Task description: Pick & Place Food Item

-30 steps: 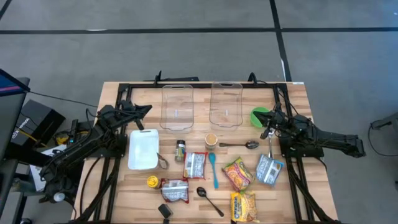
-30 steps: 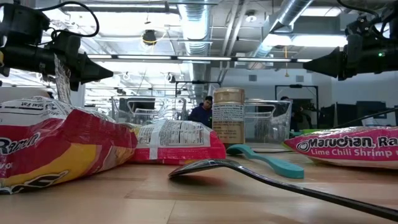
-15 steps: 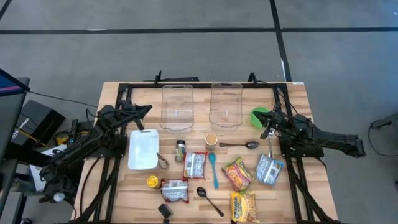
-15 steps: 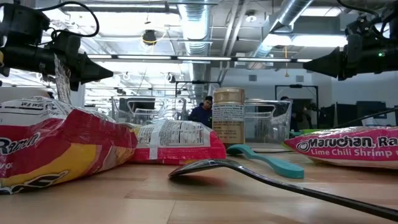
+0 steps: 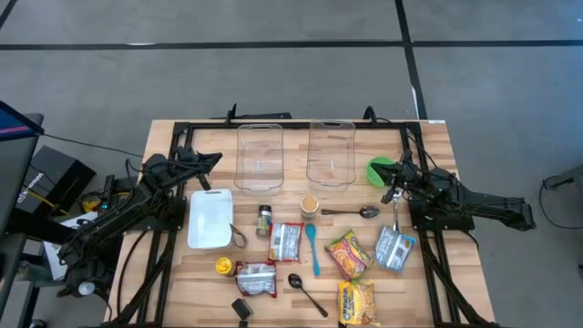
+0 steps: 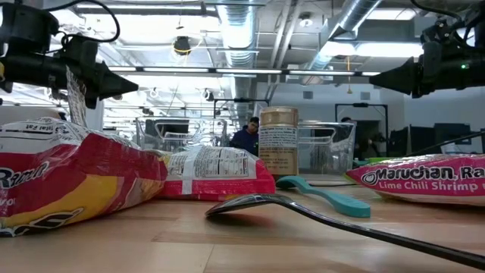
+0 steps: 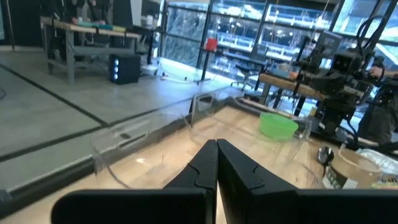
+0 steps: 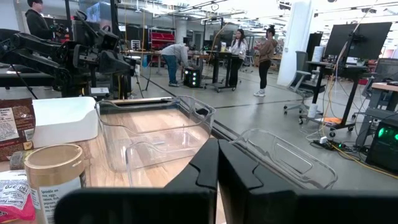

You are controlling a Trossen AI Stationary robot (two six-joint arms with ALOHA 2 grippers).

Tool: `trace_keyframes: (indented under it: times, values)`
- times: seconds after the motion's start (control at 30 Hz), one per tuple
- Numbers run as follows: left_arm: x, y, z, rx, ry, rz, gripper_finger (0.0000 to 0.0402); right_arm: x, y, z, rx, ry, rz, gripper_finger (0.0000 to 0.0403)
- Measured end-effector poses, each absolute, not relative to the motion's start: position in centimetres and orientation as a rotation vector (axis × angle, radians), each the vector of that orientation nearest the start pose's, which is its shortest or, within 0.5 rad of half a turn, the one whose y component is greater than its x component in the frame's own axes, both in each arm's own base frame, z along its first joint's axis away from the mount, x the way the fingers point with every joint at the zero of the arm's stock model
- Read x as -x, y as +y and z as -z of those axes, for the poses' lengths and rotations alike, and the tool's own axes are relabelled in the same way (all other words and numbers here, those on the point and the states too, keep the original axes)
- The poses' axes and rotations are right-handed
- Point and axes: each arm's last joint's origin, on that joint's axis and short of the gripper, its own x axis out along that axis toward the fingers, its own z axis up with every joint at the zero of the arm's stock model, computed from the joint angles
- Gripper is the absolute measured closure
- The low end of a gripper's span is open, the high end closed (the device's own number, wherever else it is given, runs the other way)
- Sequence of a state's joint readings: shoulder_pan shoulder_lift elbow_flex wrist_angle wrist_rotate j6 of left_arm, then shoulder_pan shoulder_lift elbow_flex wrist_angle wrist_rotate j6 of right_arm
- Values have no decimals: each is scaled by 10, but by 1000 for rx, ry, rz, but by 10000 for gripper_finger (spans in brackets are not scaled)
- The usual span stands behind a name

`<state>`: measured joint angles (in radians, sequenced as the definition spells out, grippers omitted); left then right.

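From above, the left gripper [image 5: 215, 159] and right gripper [image 5: 390, 194] both hover empty with jaws pressed together; the orange-and-green ramen packet [image 5: 347, 253] lies well in front of the right jaws, the two clear plastic bins [image 5: 260, 157] beyond them. Level with the table, packets crowd the foreground and both arms hang high. Through each wrist camera, the fingers [image 7: 214, 163] meet tip to tip. A good pick likely needs the jaws opened wide before descending squarely over a packet's edge.

Teal spoon [image 5: 312, 248] beside black spoon [image 5: 306, 292], metal spoon [image 5: 351, 212], green bowl [image 5: 381, 169], white tray [image 5: 210, 219]
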<state>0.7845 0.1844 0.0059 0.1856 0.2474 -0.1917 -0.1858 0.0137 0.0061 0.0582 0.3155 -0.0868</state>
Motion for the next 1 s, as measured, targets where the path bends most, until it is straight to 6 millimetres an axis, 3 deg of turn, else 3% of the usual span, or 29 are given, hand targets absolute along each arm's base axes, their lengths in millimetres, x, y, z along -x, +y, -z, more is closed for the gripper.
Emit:
trace_keyframes:
  times: [0.67,0.9,1.0]
  values:
    - [-81,71,-176,148,-136,-526,402,-93,-27,-170,82,-29,503,403]
    - [-80,70,-186,263,-269,-496,401,-93,-27,-170,82,-29,503,403]
    - [-79,69,-192,311,-341,-477,402,-93,-27,-170,189,-1,508,403]
